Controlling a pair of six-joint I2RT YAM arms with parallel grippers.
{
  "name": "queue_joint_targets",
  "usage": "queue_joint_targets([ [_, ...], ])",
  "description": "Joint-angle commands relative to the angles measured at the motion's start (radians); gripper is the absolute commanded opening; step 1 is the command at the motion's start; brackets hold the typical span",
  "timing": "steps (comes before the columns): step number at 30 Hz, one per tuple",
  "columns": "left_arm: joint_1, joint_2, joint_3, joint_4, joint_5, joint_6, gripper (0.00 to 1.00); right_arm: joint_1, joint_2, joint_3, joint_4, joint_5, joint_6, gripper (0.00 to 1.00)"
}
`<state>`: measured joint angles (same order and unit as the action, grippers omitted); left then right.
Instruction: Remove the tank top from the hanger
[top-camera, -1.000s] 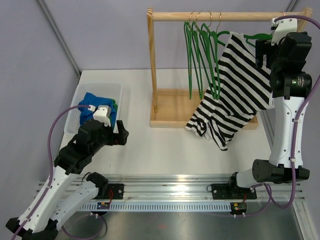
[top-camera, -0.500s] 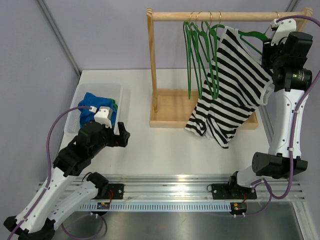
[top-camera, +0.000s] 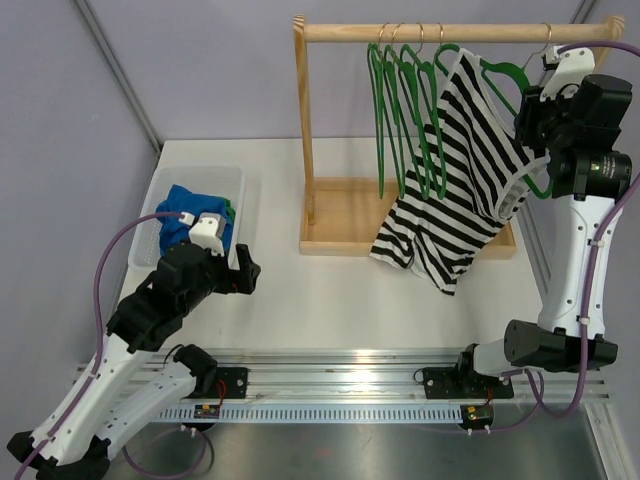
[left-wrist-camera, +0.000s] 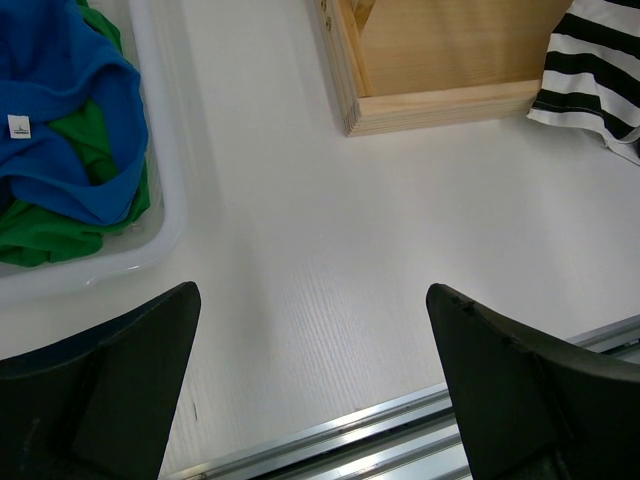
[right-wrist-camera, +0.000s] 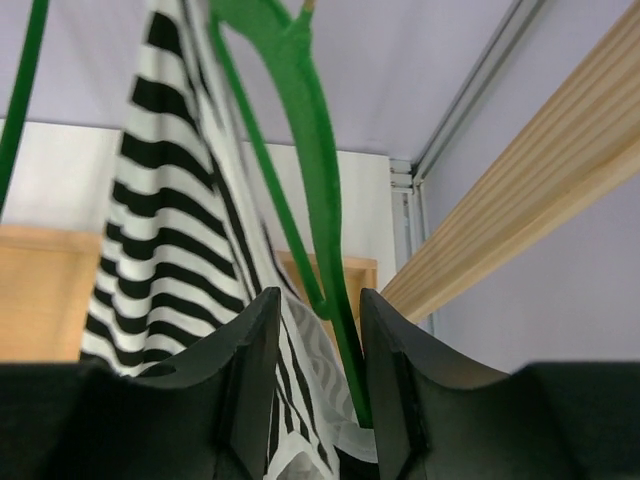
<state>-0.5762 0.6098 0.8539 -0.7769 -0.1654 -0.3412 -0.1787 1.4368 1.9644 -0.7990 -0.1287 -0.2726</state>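
Lavender walls close in a white table (top-camera: 330, 300), and toward its far right corner stands the wooden rack (top-camera: 305, 130). The striped tank top (top-camera: 460, 170) hangs from the rightmost green hanger (top-camera: 505, 72). Its hem trails down onto the rack's base, beside the bare hangers (top-camera: 400, 110). My right gripper (right-wrist-camera: 318, 330) is raised at that hanger's outer shoulder. In the wrist view its 2 fingers stand narrowed on either side of the green hanger arm and a fold of striped fabric. I can see cloth and plastic between them, but I cannot tell whether the pinch has landed. My left gripper (left-wrist-camera: 312, 400) hovers well above bare table near the left edge, beside the clear bin (top-camera: 245, 200) holding a blue garment (top-camera: 185, 205). Its fingers are spread fully and hold nothing. As I judge it, the step is to secure the strap and work it off the shoulder. To do that well I want cloth alone in the grip. Clamping the hanger arm too would drag the whole hanger along the rail (top-camera: 440, 32), or unhook it. I would pull outward and down along the slope of the shoulder, slowly, watching for the strap snagging at the tip.
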Motion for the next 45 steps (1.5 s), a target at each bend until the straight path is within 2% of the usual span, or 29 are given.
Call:
queue_joint_targets([
  [1,-0.005,0.005,0.011,0.015,-0.010,-0.005,0.99,-0.001,-0.035,-0.025,-0.037,-0.068,0.052,0.45],
  [3,-0.005,0.010,0.011,0.016,-0.008,-0.005,0.99,-0.001,-0.035,-0.036,-0.045,-0.086,0.058,0.44],
  [4,-0.005,0.011,0.011,0.016,-0.009,-0.005,0.99,0.001,-0.038,-0.044,-0.040,-0.091,0.064,0.40],
  [10,-0.005,0.015,0.011,0.016,-0.008,-0.005,0.99,-0.001,-0.023,-0.030,-0.032,-0.097,0.075,0.29],
  [18,-0.005,0.021,0.011,0.016,-0.008,-0.005,0.99,-0.001,0.043,0.083,-0.051,-0.120,0.119,0.35],
  [23,-0.005,0.027,0.011,0.018,-0.005,-0.005,0.99,-0.001,0.059,0.123,-0.049,-0.121,0.122,0.33],
  [34,-0.007,0.038,0.013,0.018,-0.002,-0.005,0.99,-0.001,0.056,0.123,-0.054,-0.135,0.121,0.18],
  [35,-0.007,0.039,0.013,0.016,-0.002,-0.005,0.99,-0.001,0.053,0.123,-0.052,-0.140,0.122,0.05],
  [36,-0.007,0.039,0.013,0.018,-0.002,-0.005,0.99,-0.001,0.051,0.125,-0.055,-0.155,0.124,0.00],
  [45,-0.007,0.045,0.011,0.018,-0.003,-0.007,0.99,-0.001,-0.002,0.142,-0.002,-0.242,0.187,0.00],
])
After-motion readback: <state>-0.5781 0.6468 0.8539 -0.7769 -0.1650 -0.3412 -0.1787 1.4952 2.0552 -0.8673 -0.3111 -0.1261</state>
